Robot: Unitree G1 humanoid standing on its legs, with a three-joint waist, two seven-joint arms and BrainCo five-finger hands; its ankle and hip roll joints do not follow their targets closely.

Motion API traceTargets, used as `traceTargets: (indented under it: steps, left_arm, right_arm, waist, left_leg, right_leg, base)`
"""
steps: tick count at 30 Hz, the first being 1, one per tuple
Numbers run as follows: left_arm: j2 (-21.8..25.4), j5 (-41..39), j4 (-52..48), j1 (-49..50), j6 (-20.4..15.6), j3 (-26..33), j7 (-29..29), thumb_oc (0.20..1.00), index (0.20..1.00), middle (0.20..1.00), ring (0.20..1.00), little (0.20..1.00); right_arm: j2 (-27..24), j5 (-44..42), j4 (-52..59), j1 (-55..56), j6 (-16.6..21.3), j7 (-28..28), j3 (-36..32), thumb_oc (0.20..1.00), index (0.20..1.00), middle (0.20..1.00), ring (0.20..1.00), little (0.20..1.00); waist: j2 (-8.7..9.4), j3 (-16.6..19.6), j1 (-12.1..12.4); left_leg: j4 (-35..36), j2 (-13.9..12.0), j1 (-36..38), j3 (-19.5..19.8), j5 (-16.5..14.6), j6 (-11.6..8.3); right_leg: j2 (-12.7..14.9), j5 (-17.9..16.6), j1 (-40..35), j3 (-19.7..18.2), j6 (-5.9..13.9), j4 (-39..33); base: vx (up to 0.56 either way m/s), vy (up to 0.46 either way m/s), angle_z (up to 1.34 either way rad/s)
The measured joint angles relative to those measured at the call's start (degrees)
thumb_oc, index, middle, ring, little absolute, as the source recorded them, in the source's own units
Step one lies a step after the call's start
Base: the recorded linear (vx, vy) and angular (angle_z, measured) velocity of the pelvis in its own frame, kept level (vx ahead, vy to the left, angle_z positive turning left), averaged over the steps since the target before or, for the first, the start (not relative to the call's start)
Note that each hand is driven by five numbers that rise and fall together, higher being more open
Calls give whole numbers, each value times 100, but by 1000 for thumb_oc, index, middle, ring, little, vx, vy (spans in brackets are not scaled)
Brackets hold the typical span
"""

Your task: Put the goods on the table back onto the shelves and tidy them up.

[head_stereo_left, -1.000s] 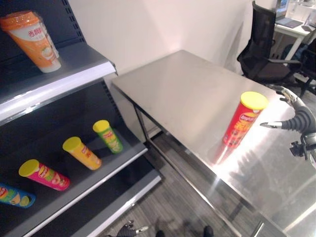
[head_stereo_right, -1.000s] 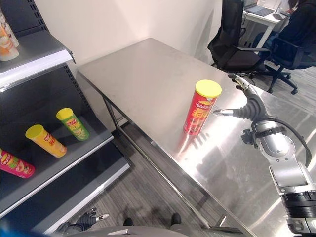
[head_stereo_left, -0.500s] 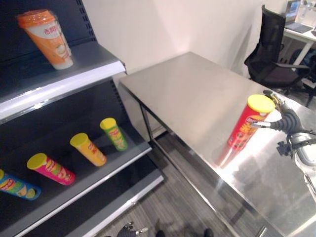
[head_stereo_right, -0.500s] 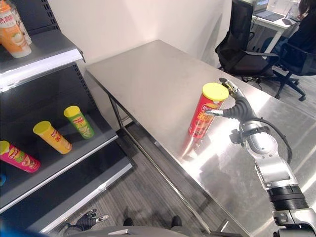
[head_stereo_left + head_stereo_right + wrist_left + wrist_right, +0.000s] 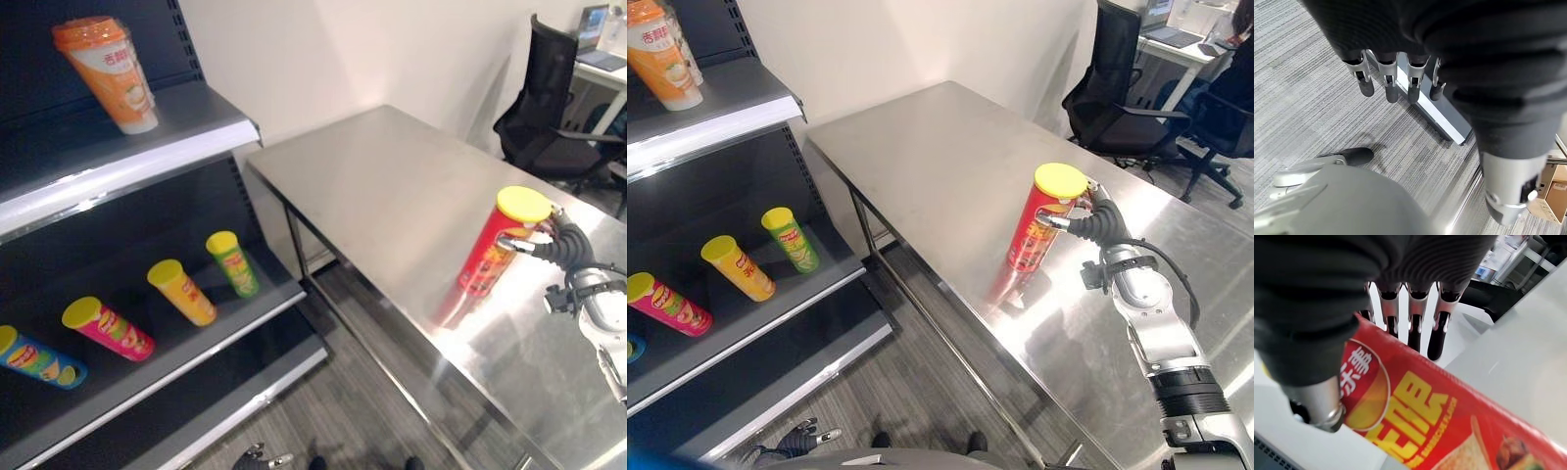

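The right wrist view shows the red chip can point(image 5: 1449, 426) lying across the palm of the right hand point(image 5: 1087, 223), fingers point(image 5: 1415, 318) straight past its far side and thumb on the near side, not curled shut; the eye views show that can standing upright (yellow lid on top) on the shiny steel worktop point(image 5: 392, 196). The left hand point(image 5: 1396, 78) hangs over grey carpet, fingers relaxed and holding nothing. On the dark shelf point(image 5: 186, 343) stand a green can point(image 5: 233, 264), a yellow can point(image 5: 181, 292) and a pink can point(image 5: 108, 328); an orange cup point(image 5: 106, 70) stands above.
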State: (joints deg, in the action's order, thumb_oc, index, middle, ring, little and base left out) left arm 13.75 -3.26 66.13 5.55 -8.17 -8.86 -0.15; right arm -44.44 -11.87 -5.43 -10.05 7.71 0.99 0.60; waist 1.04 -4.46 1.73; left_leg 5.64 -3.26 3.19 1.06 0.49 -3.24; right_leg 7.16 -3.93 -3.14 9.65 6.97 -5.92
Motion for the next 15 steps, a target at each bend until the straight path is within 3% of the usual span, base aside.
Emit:
traceTargets:
  steps: [11, 15]
  left_arm:
    - [1, -5, -7, 49, 2, 37, 16, 1000, 1000, 1000, 1000, 1000]
    - [1, -24, -8, 67, -1, 174, 126, 1000, 1000, 1000, 1000, 1000]
  right_arm:
    - [5, 12, 113, 3, -6, 9, 95, 200, 200, 200, 200, 200]
    - [324, 5, 919, 11, 93, 150, -204, 200, 200, 200, 200, 200]
  waist:
    - [0, -2, 1]
    - [-10, -7, 12]
  left_leg:
    - [-1, -12, 13, 3, 13, -8]
    - [-2, -88, 6, 89, 54, -67]
  right_leg:
    - [-14, 4, -11, -9, 2, -1]
    - [-123, 12, -29, 12, -13, -3]
  base:
    - [-13, -42, 0]
    - [-71, -154, 4]
